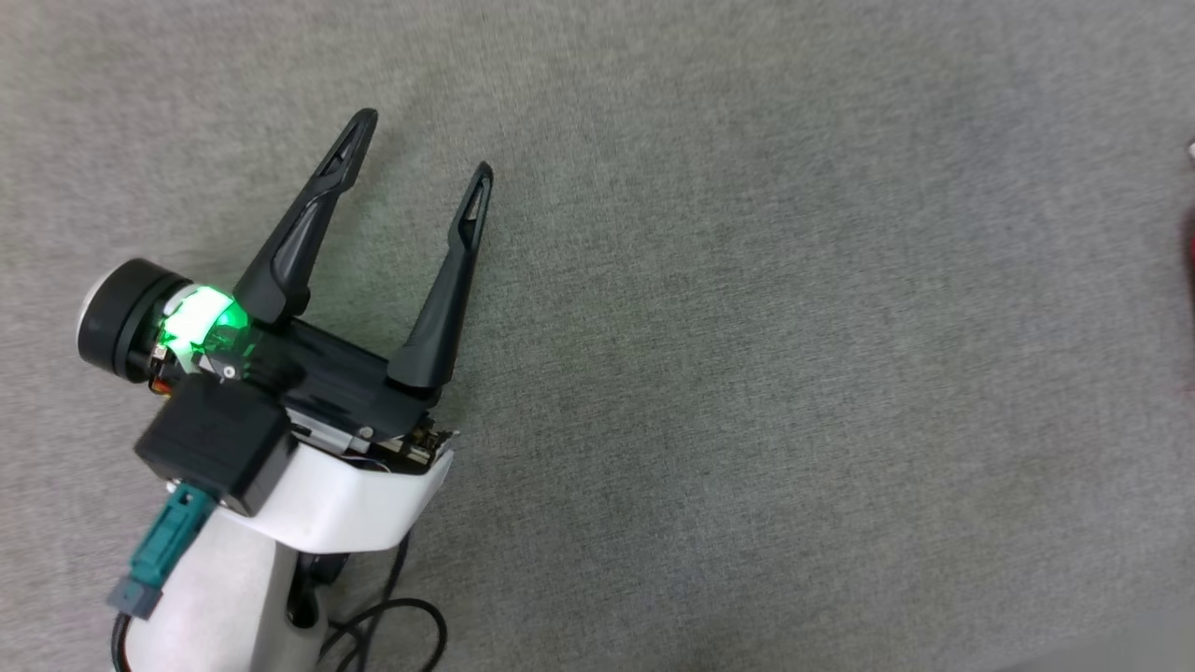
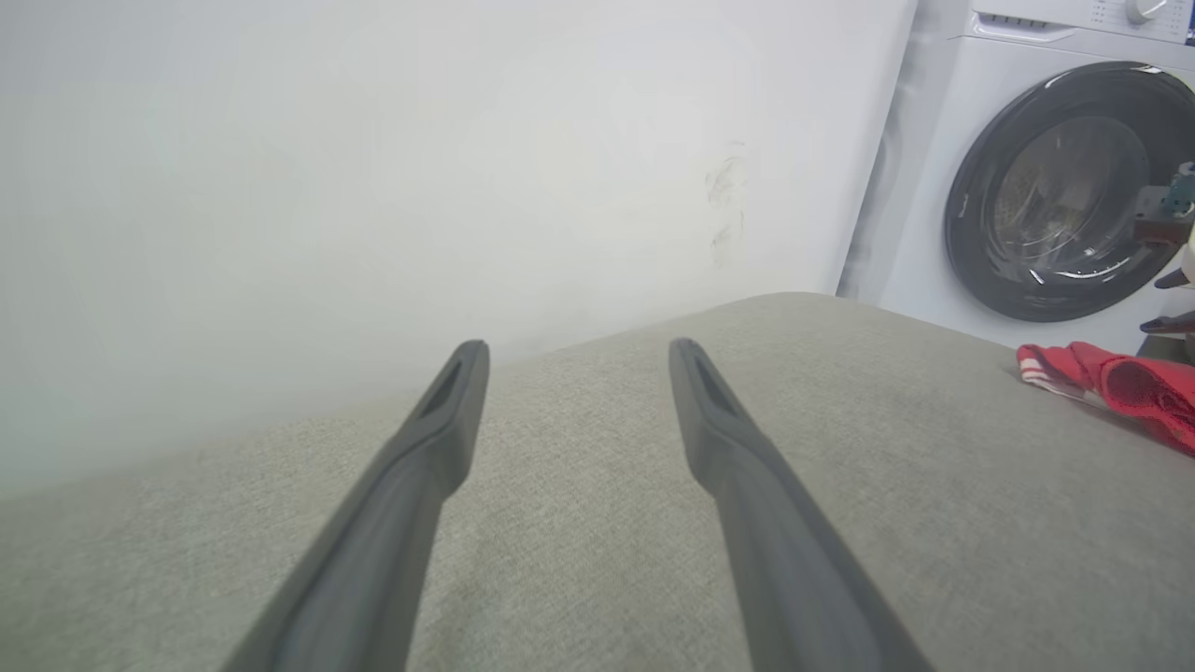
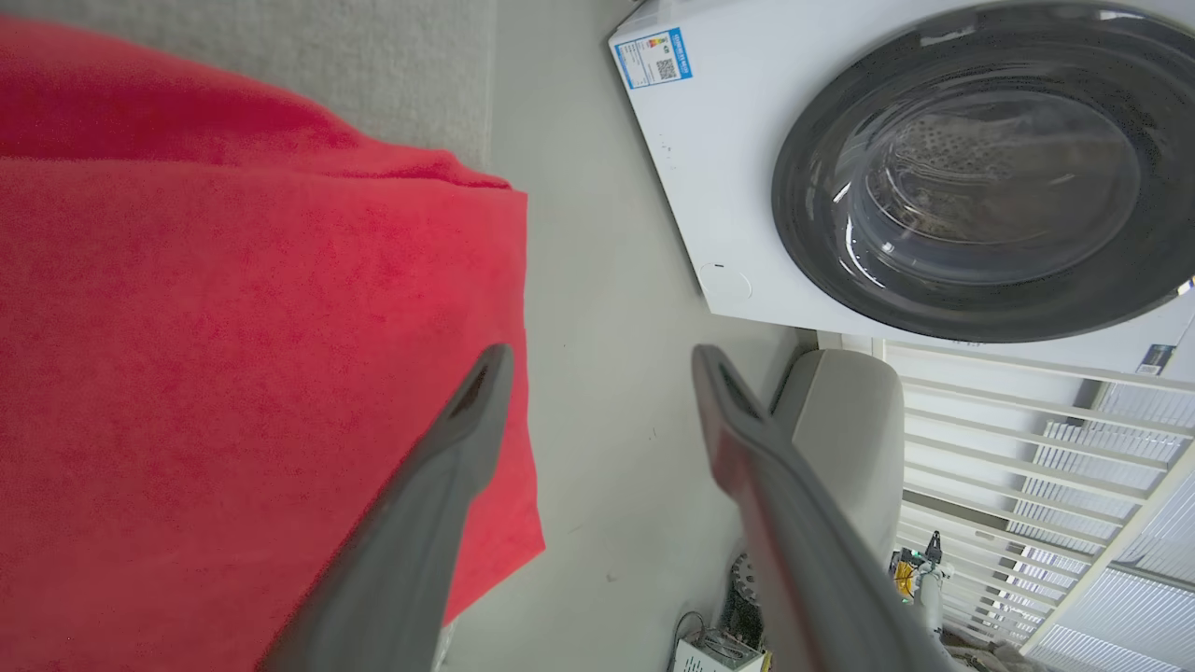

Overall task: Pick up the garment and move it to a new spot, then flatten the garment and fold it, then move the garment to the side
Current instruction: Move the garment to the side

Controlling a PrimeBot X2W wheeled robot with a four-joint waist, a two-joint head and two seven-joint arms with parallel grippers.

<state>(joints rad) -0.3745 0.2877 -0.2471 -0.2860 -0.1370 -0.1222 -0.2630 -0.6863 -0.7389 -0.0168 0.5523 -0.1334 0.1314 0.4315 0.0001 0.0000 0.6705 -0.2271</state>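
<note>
Head view: my left gripper (image 1: 426, 141) hung over the grey surface (image 1: 747, 373), jaws spread wide and empty.

Left wrist view: the same two fingers stood well apart with nothing between them. The washer (image 2: 1064, 187) stood past the surface's far corner. The garment (image 2: 1120, 387) lay low and red on the surface, at the side nearest the washer.

Right wrist view: my right gripper (image 3: 603, 350) had its jaws wide apart, holding nothing. The garment spread flat beneath one finger, its straight edge facing the washer, with bare floor between them. I could not tell whether that finger touched the cloth.

I judged the step to be leaving the garment at the washer side. To do it well, I would draw the right fingers straight off the cloth, spread, so that neither tip snagged a fold.
</note>
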